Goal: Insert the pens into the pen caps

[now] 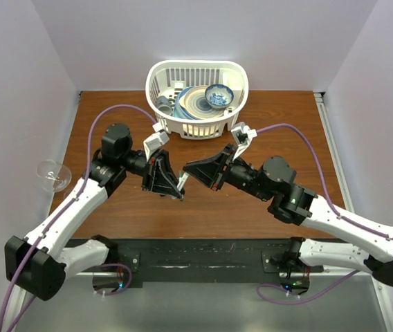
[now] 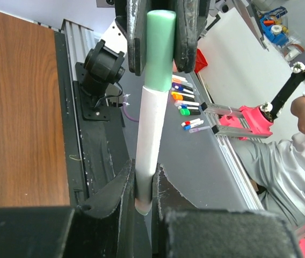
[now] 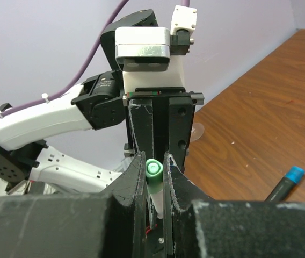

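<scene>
The left gripper [image 2: 144,173] is closed narrowly on the bare end of a white pen [image 2: 150,129], one finger pressing each side. The pen runs straight away from it, and its far end sits inside a green cap [image 2: 159,48].

The right gripper [image 3: 153,161] is clamped tight on that cap, with the dark fingers [image 2: 187,37] flat against both sides. In the right wrist view the cap [image 3: 153,169] is seen end-on as a small green ring pinched between the fingers, with the left arm's wrist directly behind it.

From above, the two grippers point at each other, nearly tip to tip, over the middle of the brown wooden bench [image 1: 293,138]. Only a short stretch of the pen [image 1: 181,181] shows between them.

Behind them, at the far edge of the bench, stands a white plastic basket [image 1: 156,76]. It holds dishes, among them a blue patterned bowl [image 1: 218,95].

A dark marker with a blue tip [image 3: 284,185] lies on the bench, off to the right side of the right wrist view.

A small clear glass dish [image 1: 52,173] sits just beyond the bench's left edge.
</scene>
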### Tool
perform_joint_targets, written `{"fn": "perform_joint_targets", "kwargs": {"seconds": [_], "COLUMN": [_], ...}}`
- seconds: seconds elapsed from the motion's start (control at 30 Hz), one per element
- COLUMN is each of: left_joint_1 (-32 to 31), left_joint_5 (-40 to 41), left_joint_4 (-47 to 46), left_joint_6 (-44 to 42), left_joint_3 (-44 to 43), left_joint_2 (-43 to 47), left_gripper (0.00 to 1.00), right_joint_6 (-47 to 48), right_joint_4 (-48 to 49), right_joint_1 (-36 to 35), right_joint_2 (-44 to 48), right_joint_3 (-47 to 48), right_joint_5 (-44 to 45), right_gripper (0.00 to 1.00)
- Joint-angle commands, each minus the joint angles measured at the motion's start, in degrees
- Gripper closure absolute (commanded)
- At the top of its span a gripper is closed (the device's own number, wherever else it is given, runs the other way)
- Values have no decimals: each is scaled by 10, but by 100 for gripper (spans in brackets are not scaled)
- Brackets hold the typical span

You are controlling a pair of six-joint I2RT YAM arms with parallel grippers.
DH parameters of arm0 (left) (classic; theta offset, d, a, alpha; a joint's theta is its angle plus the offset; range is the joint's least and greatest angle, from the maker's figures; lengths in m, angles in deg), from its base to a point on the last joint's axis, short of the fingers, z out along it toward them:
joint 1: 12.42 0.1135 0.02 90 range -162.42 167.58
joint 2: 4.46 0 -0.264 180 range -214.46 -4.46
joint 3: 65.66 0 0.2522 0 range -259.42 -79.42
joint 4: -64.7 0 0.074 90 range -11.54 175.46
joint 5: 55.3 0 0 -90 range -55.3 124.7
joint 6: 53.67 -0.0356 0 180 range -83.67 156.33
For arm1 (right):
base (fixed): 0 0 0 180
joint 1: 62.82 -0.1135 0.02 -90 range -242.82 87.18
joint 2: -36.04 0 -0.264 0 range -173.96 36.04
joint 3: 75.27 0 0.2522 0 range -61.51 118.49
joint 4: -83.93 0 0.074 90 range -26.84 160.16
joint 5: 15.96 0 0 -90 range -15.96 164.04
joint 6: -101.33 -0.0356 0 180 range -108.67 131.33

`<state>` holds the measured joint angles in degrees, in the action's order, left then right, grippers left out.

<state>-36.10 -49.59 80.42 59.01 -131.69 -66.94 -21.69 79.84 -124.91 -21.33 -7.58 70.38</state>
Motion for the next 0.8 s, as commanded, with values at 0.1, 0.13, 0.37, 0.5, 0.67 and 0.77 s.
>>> {"fn": "perform_joint_targets", "kwargs": {"seconds": [0.1, 0.13, 0.37, 0.5, 0.67, 0.77], "left_joint_1": [29, 29, 30, 29, 29, 28], "left_joint_5": [244, 241, 247, 240, 233, 205], "left_joint_4": [-113, -109, 50, 30, -5, -11], "left_joint_6": [13, 9, -63, -40, -16, -6], "left_joint_3": [-36, -41, -114, -79, -71, -75], "left_joint_2": [12, 10, -13, -2, 3, -1], "left_gripper": [100, 100, 100, 100, 100, 100], "right_joint_6": [-83, -83, -41, -13, -5, -20], "right_joint_4": [-227, -224, -377, -429, -404, -359], "right_joint_1": [-166, -173, -189, -190, -196, -213], "right_joint_2": [-123, -129, -118, -92, -98, -100], "right_joint_3": [-30, -31, -3, 17, 3, -19], "right_joint_5": [-268, -264, -172, -154, -179, -200], "right_gripper": [100, 100, 100, 100, 100, 100]}}
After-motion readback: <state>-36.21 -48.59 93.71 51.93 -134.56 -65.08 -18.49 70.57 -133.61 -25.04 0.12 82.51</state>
